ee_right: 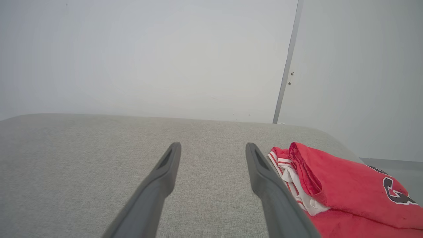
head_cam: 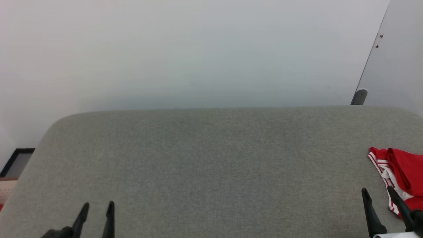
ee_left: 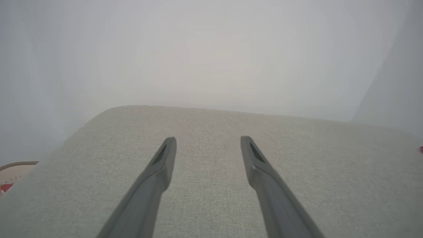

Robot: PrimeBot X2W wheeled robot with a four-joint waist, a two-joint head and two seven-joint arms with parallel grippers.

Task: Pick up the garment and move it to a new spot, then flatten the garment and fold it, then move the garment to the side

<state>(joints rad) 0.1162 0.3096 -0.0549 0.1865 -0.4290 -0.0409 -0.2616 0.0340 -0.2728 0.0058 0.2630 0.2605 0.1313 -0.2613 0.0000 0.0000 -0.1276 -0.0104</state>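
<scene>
The garment (head_cam: 401, 172) lies folded over at the right edge of the grey cushioned surface (head_cam: 211, 165), red with white and striped trim. In the right wrist view the garment (ee_right: 343, 188) shows part of a black white-edged print. My right gripper (head_cam: 377, 191) stands open just left of it, its right finger overlapping the cloth's edge, nothing between the fingers. From the wrist, the right gripper (ee_right: 213, 147) points at bare fabric beside the garment. My left gripper (head_cam: 98, 205) is open at the lower left over bare surface, as the left gripper (ee_left: 208, 140) also shows from its wrist.
A pale wall (head_cam: 198, 49) rises behind the surface. A grey panel (head_cam: 396, 66) with a small metal fitting (head_cam: 359, 96) stands at the back right. A dark-framed object (head_cam: 16, 162) sits on the floor at the left.
</scene>
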